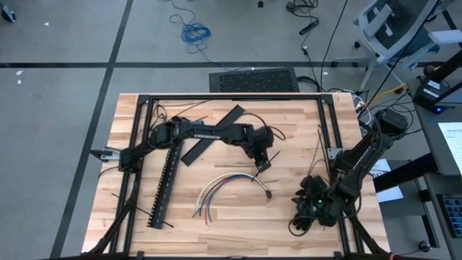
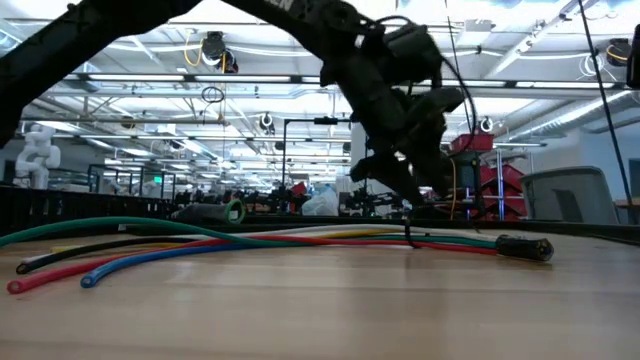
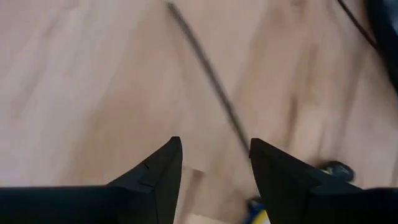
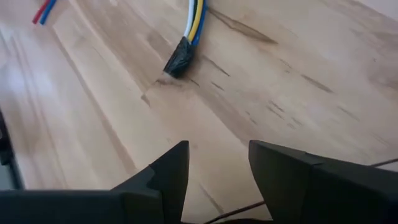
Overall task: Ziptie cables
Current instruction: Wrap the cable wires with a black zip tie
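The cables (image 1: 229, 186) lie in an arc on the wooden table, blue, white, yellow, red and green wires ending in a small dark connector (image 4: 179, 62). In the low view they stretch flat across the table (image 2: 260, 240). My left gripper (image 1: 262, 165) hangs open just beyond the arc's far right part. A thin black strip (image 3: 211, 81) lies on the wood and runs in toward its fingers (image 3: 214, 171). My right gripper (image 4: 217, 171) stands open low over bare wood at the table's right, with the connector ahead of it. My left gripper is open, slanting down over the near end of the thin black strip (image 3: 244, 142), which runs on behind one finger (image 3: 273, 168) to the cables. Whether that finger touches the strip I cannot tell.
A black perforated rail (image 1: 164, 189) lies left of the cables. A flat black bar (image 1: 213, 133) lies under the left arm. Thin black strips (image 1: 320, 148) lie near the right frame post. A black frame (image 1: 231, 97) borders the table.
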Robot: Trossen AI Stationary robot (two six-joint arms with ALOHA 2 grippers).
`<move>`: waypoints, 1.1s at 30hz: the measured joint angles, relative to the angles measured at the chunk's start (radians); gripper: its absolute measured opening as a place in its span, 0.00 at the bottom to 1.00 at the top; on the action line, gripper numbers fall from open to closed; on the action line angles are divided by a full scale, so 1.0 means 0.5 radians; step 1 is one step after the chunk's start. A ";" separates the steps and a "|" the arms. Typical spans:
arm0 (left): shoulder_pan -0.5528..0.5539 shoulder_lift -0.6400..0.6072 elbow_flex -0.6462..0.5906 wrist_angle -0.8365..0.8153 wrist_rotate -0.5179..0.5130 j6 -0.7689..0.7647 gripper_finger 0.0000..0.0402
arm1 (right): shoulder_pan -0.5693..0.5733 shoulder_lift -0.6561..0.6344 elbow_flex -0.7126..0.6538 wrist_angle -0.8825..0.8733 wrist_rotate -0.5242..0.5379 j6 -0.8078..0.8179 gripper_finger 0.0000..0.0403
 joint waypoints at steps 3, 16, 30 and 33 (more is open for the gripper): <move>0.080 0.003 0.000 0.000 0.279 -0.099 0.46 | 0.026 0.000 0.000 0.001 0.004 0.049 0.40; 0.193 0.181 -0.002 0.055 0.969 -0.210 0.46 | 0.046 0.001 0.000 0.051 0.043 0.144 0.40; 0.193 0.253 0.007 0.314 1.100 -0.262 0.45 | 0.045 0.001 0.000 0.128 0.075 0.144 0.40; 0.198 0.253 0.012 0.316 1.208 -0.262 0.41 | 0.045 0.001 0.000 0.141 0.082 0.143 0.40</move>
